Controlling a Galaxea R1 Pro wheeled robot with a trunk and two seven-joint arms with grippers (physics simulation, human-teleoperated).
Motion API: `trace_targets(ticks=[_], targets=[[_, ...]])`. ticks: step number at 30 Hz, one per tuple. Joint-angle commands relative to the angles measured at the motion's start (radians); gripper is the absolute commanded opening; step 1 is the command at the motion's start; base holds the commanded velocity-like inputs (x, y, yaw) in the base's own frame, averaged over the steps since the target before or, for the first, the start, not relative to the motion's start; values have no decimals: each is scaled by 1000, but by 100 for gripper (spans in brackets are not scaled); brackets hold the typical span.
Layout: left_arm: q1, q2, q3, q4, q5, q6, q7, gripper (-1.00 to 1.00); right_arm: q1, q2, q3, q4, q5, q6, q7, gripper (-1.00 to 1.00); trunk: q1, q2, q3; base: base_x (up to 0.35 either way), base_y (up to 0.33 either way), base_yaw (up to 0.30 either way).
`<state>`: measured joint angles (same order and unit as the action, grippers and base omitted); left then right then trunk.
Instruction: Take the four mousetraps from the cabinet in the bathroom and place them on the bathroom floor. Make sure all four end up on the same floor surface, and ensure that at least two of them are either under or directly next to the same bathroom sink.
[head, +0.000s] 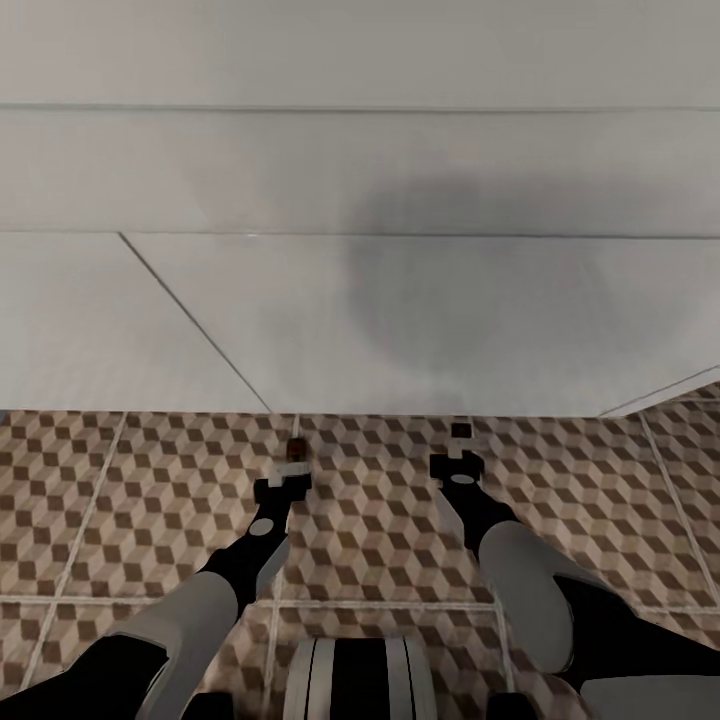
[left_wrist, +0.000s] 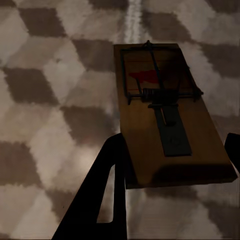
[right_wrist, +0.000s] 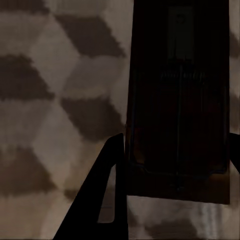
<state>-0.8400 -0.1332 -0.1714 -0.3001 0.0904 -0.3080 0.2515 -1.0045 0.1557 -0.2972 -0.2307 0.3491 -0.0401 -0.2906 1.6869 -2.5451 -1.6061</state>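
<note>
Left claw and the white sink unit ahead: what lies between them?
In the head view, the left claw holds a mousetrap; beyond its tip, a short stretch of bare bathroom floor runs to the bathroom sink.

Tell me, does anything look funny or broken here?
Nothing stands out. Each gripper, left and right, holds a mousetrap between its fingers, low over the tiled floor by the white sink unit. Neither trap looks damaged.

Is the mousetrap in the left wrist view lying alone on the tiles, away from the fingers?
No: the mousetrap sits between the left gripper's dark fingers, above the bathroom floor.
</note>
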Motion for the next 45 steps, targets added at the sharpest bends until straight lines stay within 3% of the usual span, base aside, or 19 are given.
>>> trace_targets(ticks=[1, 45], targets=[[-1, 1, -9, 1, 8, -3, 8, -100, -1, 1, -8, 2, 7, -5, -1, -100, 0, 0, -1, 256, 0, 0], [-1, 1, -8, 1, 11, -6, 7, -100, -1, -3, -3, 55, 6, -3, 4, -100, 0, 0, -1, 16, 0, 0]])
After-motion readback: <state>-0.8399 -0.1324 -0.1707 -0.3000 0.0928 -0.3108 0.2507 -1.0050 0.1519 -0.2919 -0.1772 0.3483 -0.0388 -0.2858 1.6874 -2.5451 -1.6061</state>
